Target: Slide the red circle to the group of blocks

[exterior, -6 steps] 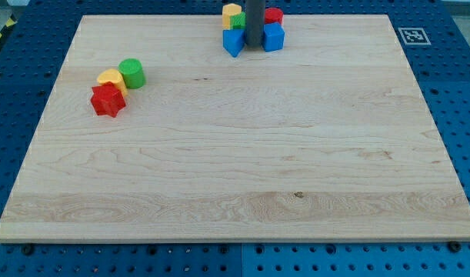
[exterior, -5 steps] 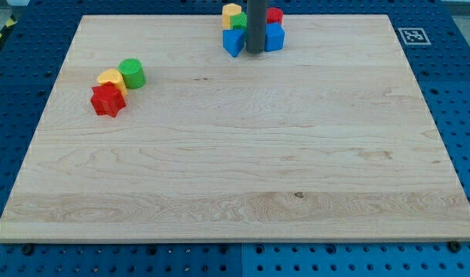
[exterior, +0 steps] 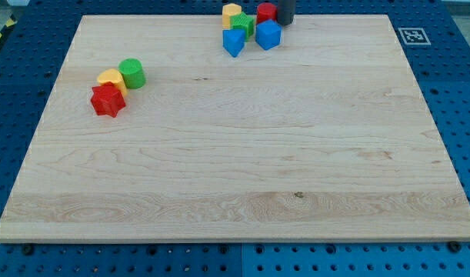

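The red circle (exterior: pixel 266 12) sits at the view's top edge of the wooden board (exterior: pixel 235 154), touching a cluster of a yellow block (exterior: pixel 232 15), a green block (exterior: pixel 243 25), a blue block (exterior: pixel 233 41) and a blue cube (exterior: pixel 268 35). My tip (exterior: pixel 285 21) stands just to the view's right of the red circle, close against it, above and right of the blue cube.
A second cluster lies at the view's left: a green cylinder (exterior: pixel 131 73), a yellow block (exterior: pixel 110 79) and a red star-shaped block (exterior: pixel 108 100). A fiducial tag (exterior: pixel 411 35) lies off the board's top right corner.
My tip has moved from the middle of the top cluster, between the blue blocks, up and right to the red circle's right side. The red circle now shows in full.
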Robot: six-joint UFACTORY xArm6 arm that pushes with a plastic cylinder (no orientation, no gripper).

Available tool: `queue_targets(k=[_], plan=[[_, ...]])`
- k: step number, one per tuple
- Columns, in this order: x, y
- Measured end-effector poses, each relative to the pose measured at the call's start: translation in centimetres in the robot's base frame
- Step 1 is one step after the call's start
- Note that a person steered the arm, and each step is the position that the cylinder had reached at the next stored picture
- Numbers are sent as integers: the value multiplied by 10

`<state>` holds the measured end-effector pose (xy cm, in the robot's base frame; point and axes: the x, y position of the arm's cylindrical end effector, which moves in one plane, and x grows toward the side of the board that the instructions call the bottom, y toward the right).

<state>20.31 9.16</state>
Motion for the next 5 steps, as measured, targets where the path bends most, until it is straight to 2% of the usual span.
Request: queue_targets(k=[5], plan=[[-11,-13]])
